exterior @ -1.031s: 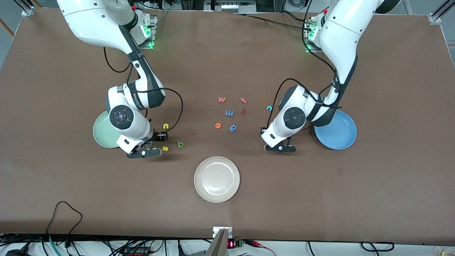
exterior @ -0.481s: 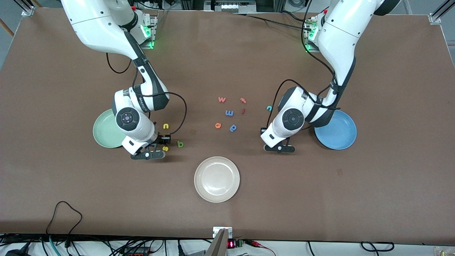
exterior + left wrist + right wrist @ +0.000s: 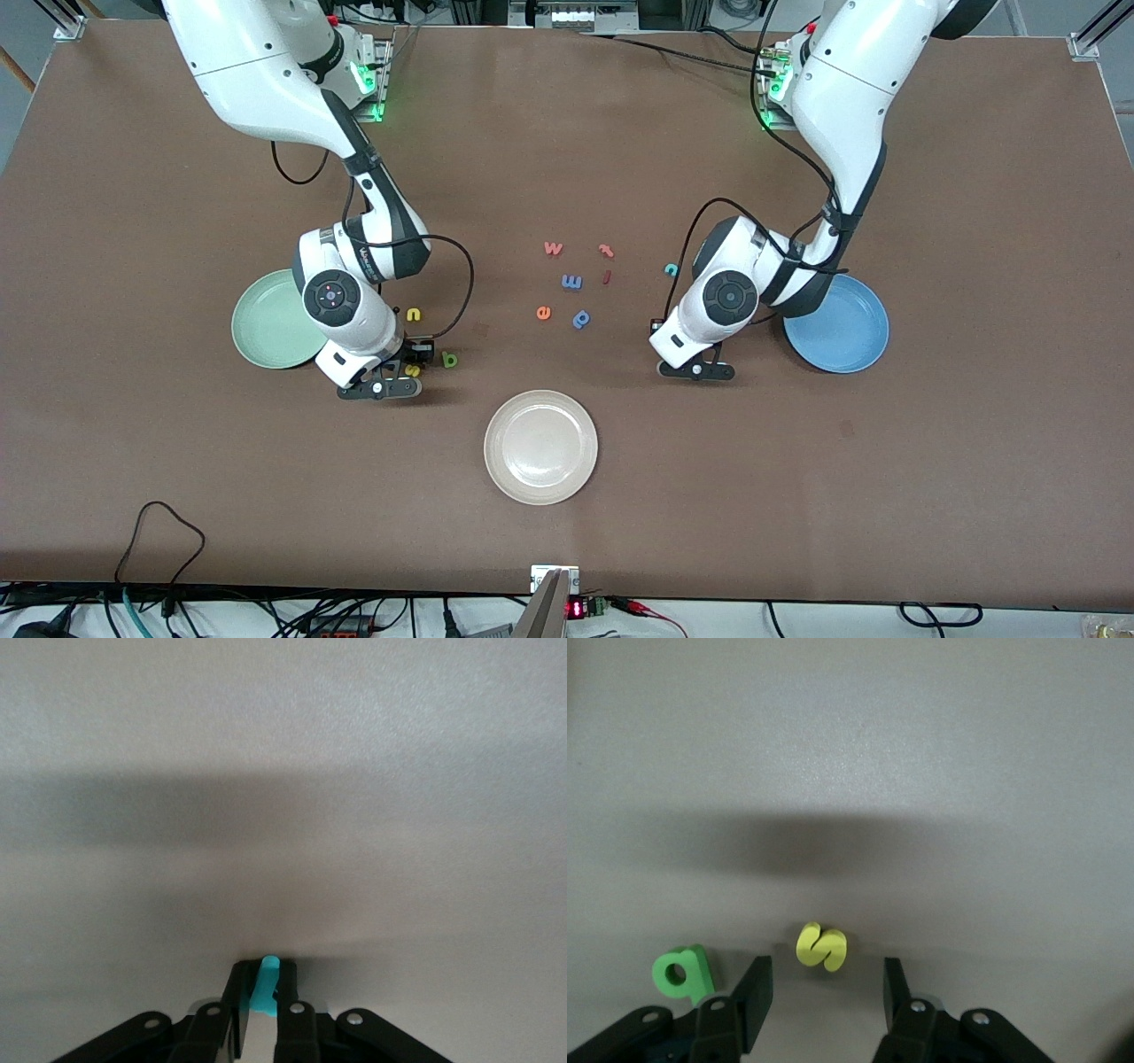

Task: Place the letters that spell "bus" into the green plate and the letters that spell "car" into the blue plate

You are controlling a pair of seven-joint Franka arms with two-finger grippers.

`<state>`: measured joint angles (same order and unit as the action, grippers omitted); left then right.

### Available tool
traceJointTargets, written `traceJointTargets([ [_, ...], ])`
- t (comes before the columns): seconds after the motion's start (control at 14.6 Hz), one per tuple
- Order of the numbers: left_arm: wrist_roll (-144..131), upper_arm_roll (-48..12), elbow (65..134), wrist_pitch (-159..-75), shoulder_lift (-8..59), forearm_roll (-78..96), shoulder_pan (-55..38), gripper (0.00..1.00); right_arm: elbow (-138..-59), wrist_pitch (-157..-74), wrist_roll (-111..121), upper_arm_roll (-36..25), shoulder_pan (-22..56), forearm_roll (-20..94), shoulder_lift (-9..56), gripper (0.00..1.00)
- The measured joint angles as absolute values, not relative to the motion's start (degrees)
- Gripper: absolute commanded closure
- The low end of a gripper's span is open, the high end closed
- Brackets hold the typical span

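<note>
A wide brown table [image 3: 797,496] holds two robot arms reaching down to its surface.

The right gripper [image 3: 824,992] sits low over the table, its two fingers [image 3: 755,992] spread apart with a yellow "s" [image 3: 822,946] lying flat between and just ahead of the tips, touching neither. A green "b" [image 3: 682,972] lies just outside one finger, apart from it. In the front view the "s" [image 3: 412,369] is tucked against the gripper and the "b" [image 3: 450,359] lies just beside it toward the left arm's end. A yellow "u" [image 3: 414,314] rests near the wrist, farther from the front camera. The green plate [image 3: 261,328] lies next to this arm toward the right arm's end of the table, partly covered by the wrist.

The left gripper [image 3: 261,1014] is down at the table with its fingers pinched tight on a small teal letter [image 3: 264,985], held on edge; its shape cannot be read. The tabletop ahead of it is bare. A teal "c" [image 3: 671,269] lies near the left wrist. The blue plate [image 3: 846,332] sits just past that wrist, toward the left arm's end.

Between the arms lies a loose cluster: a blue "m" [image 3: 572,282], a blue "p" [image 3: 581,318], an orange "e" [image 3: 544,312] and red letters [image 3: 606,251]. A cream plate [image 3: 540,447] sits nearer the front camera, with bare table around it.
</note>
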<state>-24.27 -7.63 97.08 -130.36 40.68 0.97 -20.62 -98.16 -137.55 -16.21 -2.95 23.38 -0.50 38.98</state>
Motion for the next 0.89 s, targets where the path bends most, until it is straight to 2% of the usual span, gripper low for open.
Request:
traceJointTargets([
  [0.27, -24.24, -6.16, 94.84, -120.22, 35.89, 0.95, -17.6, 0.99, -98.15, -139.21, -16.21, -2.95, 23.39, -0.5, 40.24, 0.42],
  [0.48, -18.4, -5.63, 95.18, -112.81, 31.11, 0.81, -8.57, 0.99, -98.14, -139.64, -16.21, -2.94, 23.42, -0.52, 40.75, 0.43],
  [0.69, -9.05, -5.44, 98.24, -111.65, 30.54, 0.64, 0.15, 0.99, -98.13, -139.74, -16.21, -2.95, 23.46, -0.52, 40.91, 0.43],
  [0.89, -4.72, -5.46, 103.84, -115.24, 30.58, -0.55, 4.34, 0.99, -98.13, -139.74, -16.21, -2.95, 23.47, -0.52, 40.91, 0.46],
])
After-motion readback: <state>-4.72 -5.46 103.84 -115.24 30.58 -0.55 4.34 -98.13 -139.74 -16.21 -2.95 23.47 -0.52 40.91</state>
